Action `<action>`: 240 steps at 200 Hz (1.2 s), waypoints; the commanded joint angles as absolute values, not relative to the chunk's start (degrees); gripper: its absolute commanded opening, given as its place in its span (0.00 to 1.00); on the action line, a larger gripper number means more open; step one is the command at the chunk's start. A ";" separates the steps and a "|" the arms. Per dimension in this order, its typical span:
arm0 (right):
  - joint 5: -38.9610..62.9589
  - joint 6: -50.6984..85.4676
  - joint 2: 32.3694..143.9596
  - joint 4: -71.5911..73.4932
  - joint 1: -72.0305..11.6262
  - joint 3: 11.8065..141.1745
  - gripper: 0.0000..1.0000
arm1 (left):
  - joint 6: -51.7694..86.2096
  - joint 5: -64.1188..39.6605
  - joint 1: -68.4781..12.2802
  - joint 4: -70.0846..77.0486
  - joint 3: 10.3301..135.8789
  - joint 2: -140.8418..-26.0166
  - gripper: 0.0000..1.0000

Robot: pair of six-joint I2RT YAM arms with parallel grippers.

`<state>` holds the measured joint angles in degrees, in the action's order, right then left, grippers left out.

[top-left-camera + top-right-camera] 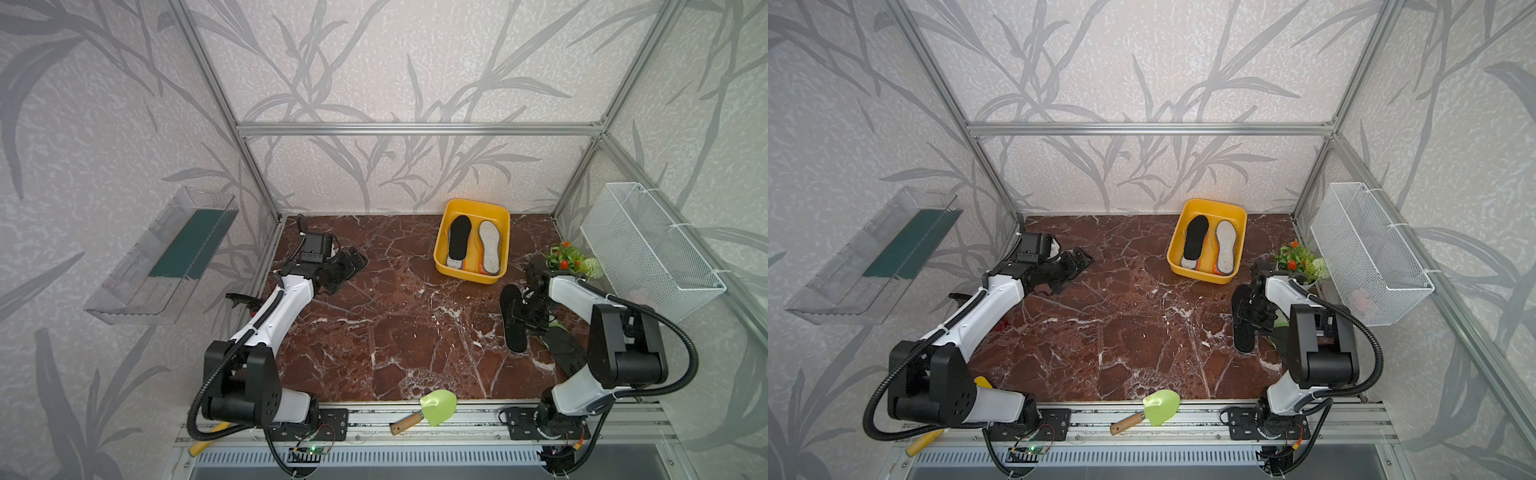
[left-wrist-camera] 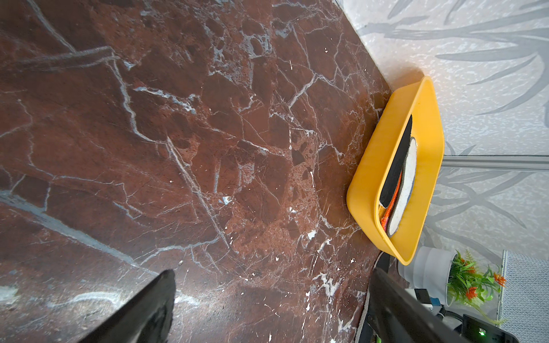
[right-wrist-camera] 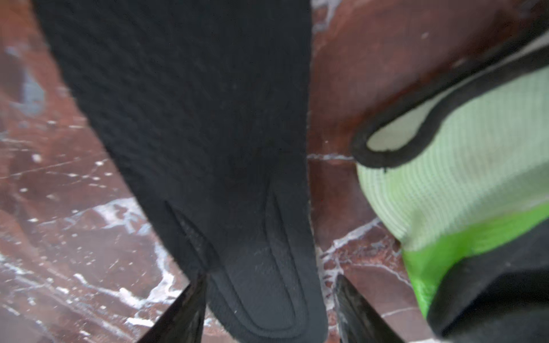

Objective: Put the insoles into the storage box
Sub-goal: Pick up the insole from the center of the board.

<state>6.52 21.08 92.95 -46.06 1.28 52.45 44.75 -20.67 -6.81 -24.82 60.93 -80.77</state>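
Left gripper [image 1: 350, 266] fingers spread wide above marble table [image 1: 395, 324], right gripper [image 3: 267, 285] fingers astride one end of loose black insole [image 3: 193, 118] on table, clamping not discernible, yellow storage box [image 1: 469, 276] nearby at rear, holding stacked insoles [image 1: 489, 245].

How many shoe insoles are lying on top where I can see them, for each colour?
Black insoles: 2, one in the storage box, another on the table
Light grey insoles: 1
Total: 3
Orange edges underneath are too hidden to count.

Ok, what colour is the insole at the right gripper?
Plain black foot-shaped insole; clearest in the right wrist view.
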 commanded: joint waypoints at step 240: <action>7.96 18.61 95.31 -41.19 2.27 48.50 0.19 | 44.79 -19.97 -7.22 -25.07 62.67 -80.98 0.99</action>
<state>8.01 18.44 92.92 -43.79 2.35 50.72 44.77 -20.62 -7.07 -24.84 60.93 -80.77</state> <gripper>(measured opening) 0.206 0.993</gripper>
